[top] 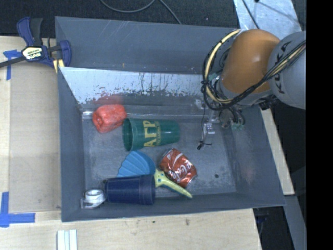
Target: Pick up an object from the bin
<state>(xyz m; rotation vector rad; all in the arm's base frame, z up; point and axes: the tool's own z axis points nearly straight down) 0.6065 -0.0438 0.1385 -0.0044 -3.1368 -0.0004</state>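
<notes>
**Gripper over bare floor, right half of the bin**

In the camera view I have the arm [294,72] coming in from the right. Its orange cover [250,61] and looped cables [210,79] sit above the bin's far right corner. Below them the gripper [204,138] points down into the grey bin [67,155]. It hangs over a bare patch of floor in the right half, not far from the back wall. From here it reads as a thin dark shape, and I cannot tell whether the jaws are spread or pressed together.

Everything I could pick lies to its left. Nearest is a green cup [151,133] on its side, with pale lettering and its wider end turned left. Its narrow end is near the gripper but apart from it. Just in front of that cup, and forward-left of the gripper, lies a crushed red can [178,167].

A red lump [109,117] sits at the back left, just beside the green cup's wide end. A blue fan-shaped piece [137,164] lies in front of the green cup, left of the can. Along the front wall a dark blue cup [129,190] lies on its side. A yellow-green piece [173,185] runs from its right end under the can. A small silver round thing [94,196] rests against its left end, in the front left corner.
</notes>
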